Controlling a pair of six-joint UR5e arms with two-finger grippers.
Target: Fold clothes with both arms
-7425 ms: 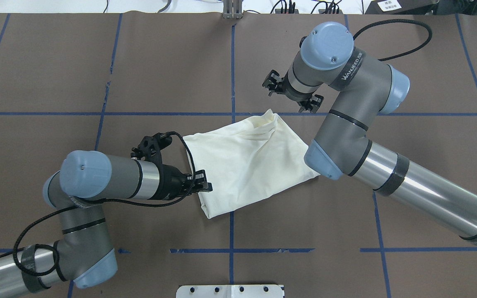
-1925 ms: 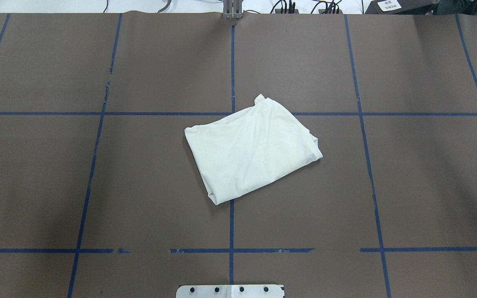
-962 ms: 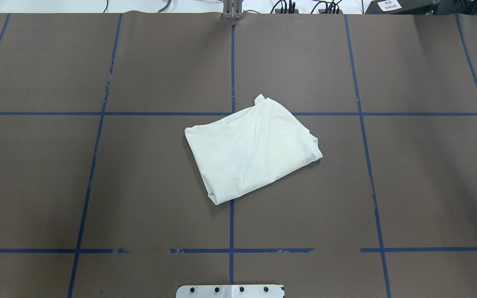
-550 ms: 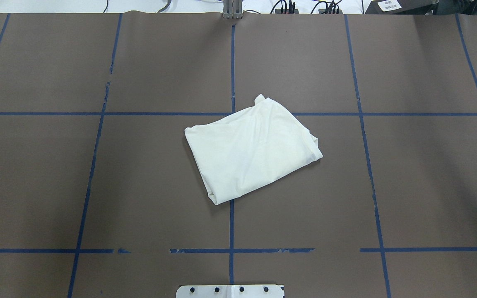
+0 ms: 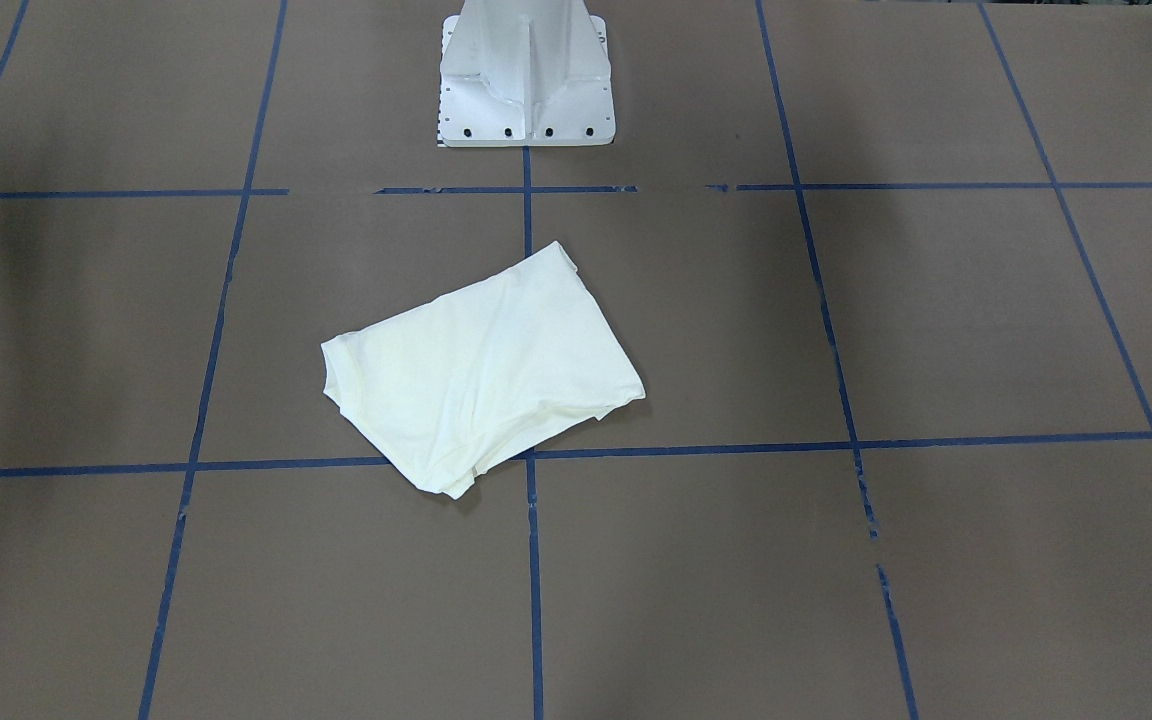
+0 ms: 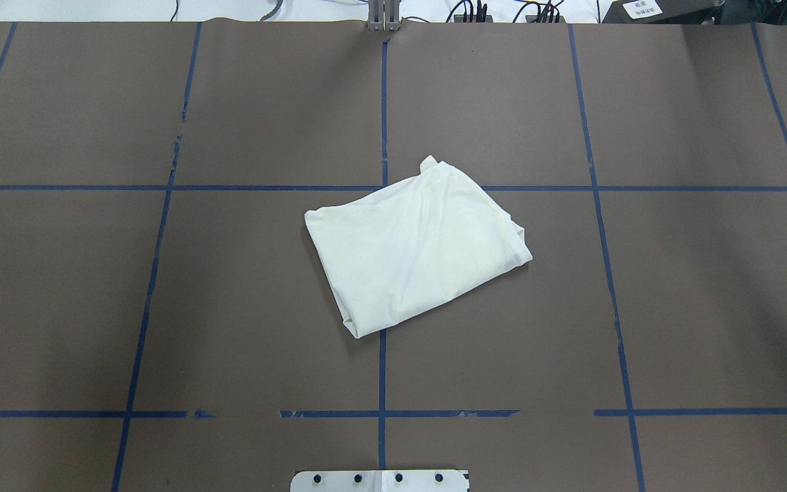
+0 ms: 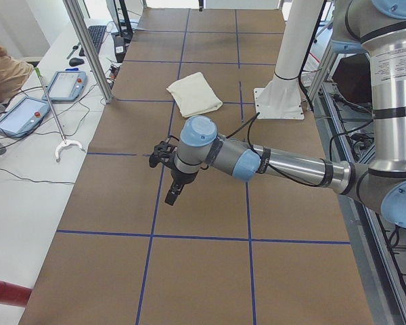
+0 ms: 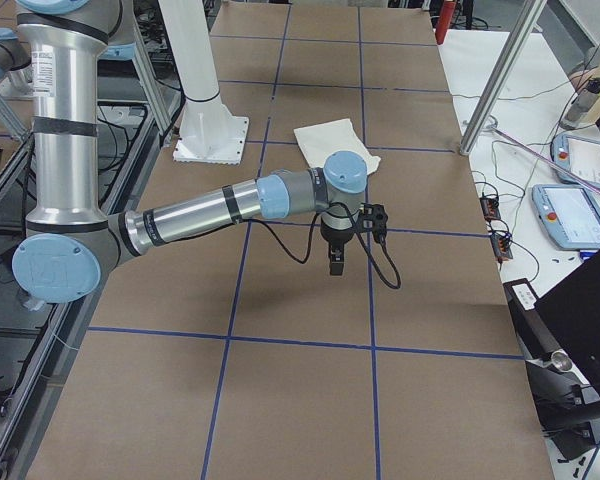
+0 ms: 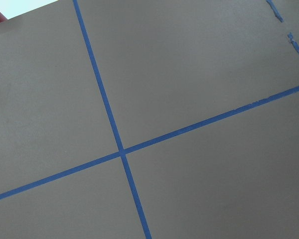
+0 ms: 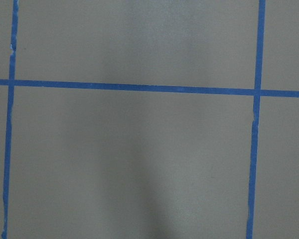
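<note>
The cream T-shirt (image 6: 417, 242) lies folded into a compact slanted rectangle, plain side up, at the table's middle; it also shows in the front-facing view (image 5: 481, 370) and both side views (image 7: 195, 93) (image 8: 335, 145). No print shows. Both arms are outside the overhead and front-facing views. My left gripper (image 7: 170, 196) hangs over bare table far from the shirt, fingers pointing down. My right gripper (image 8: 336, 262) hangs likewise toward the other table end. I cannot tell whether either is open or shut. Both wrist views show brown table and blue tape, the left one also a red object and a white surface past the table's edge.
The white pedestal base (image 5: 526, 70) stands at the robot's edge, behind the shirt. Blue tape lines (image 6: 381, 369) grid the brown table. Metal frame posts (image 7: 88, 47) (image 8: 500, 85) and teach pendants (image 7: 66, 84) (image 8: 580, 210) stand on the operators' side.
Earliest, both arms were at the shirt with their grippers at its edges. They have since left the overhead view and the shirt lies flatter. Nothing has moved in the last two seconds.
</note>
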